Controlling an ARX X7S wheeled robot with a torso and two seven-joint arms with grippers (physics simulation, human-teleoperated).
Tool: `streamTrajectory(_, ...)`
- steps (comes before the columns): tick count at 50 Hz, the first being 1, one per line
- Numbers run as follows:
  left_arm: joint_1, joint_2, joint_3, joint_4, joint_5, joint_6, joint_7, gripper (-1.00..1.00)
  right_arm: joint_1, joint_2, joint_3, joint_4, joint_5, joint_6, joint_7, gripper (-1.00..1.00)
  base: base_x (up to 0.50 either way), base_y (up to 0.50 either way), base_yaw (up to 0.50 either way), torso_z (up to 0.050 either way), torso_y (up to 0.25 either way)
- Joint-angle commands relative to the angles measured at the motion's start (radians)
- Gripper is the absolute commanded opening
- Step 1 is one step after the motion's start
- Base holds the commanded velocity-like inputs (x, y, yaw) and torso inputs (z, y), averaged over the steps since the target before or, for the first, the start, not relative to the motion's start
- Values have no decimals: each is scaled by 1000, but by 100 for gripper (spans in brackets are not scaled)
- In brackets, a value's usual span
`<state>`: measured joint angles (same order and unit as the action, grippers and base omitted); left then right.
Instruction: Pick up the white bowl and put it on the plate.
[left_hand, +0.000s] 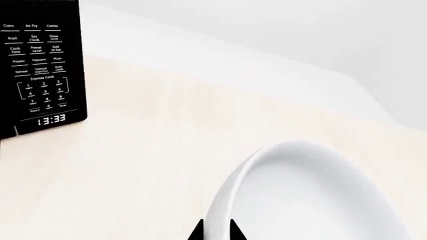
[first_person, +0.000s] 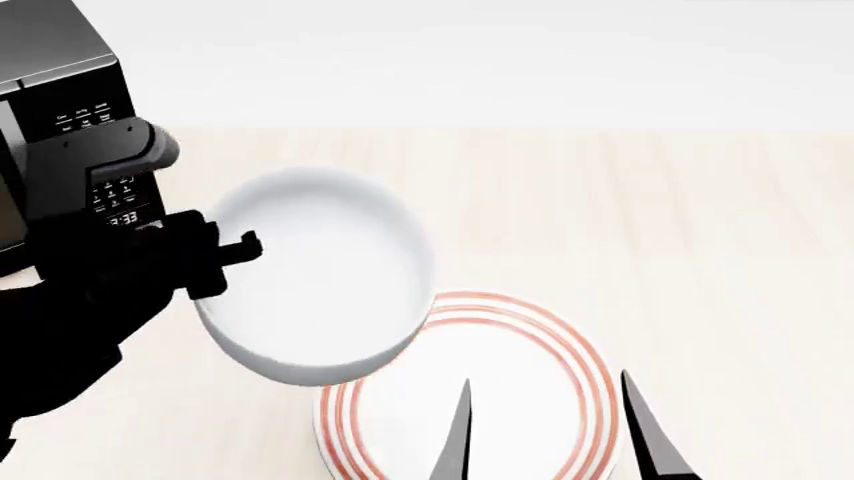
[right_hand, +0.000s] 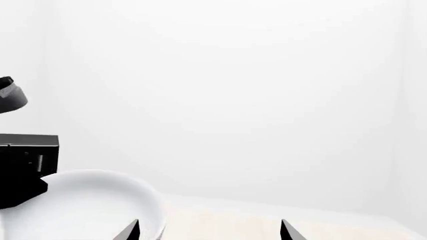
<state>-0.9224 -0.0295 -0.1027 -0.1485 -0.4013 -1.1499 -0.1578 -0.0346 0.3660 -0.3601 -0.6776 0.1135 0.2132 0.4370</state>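
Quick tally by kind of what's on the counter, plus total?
Bowl: 1, held by the left gripper
Plate: 1
Microwave: 1
Total: 3

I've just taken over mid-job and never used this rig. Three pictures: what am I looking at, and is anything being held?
It is a simulated two-armed robot at a pale wooden counter.

The head view looks down from the robot's head. The black shape at its left is the left arm, and the left gripper is clamped on the rim of the white bowl, which looks lifted and overlaps the edge of the red-ringed plate. The two dark prongs at the bottom are the right gripper, open and empty, above the plate.

The other two pictures come from cameras by each gripper. The left one shows the bowl's rim between its fingertips, and the microwave's keypad. The right one shows spread fingertips and mostly blank wall.
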Motion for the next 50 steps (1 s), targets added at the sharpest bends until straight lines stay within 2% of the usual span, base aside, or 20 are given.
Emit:
streamTrajectory(1, -62, 23, 60, -174, -130, 121, -129, -100, 1, -19, 19, 7, -24, -8, -17, 100, 0, 0, 0, 0, 0)
streamTrajectory(17, -168, 24, 153, -492, -329, 348, -194, -100, 5, -18, 11, 15, -23, -9, -14, 100, 0, 0, 0, 0, 1)
streamTrajectory(43, -196, 27, 585, -647, -678, 577, -238, -100, 0, -8, 15, 8, -16, -13, -2, 100, 0, 0, 0, 0, 1)
streamTrajectory(50, -197, 22, 652, -665, -739, 617, -238, -100, 6, -8, 14, 18, -9, -17, -5, 100, 0, 0, 0, 0, 0)
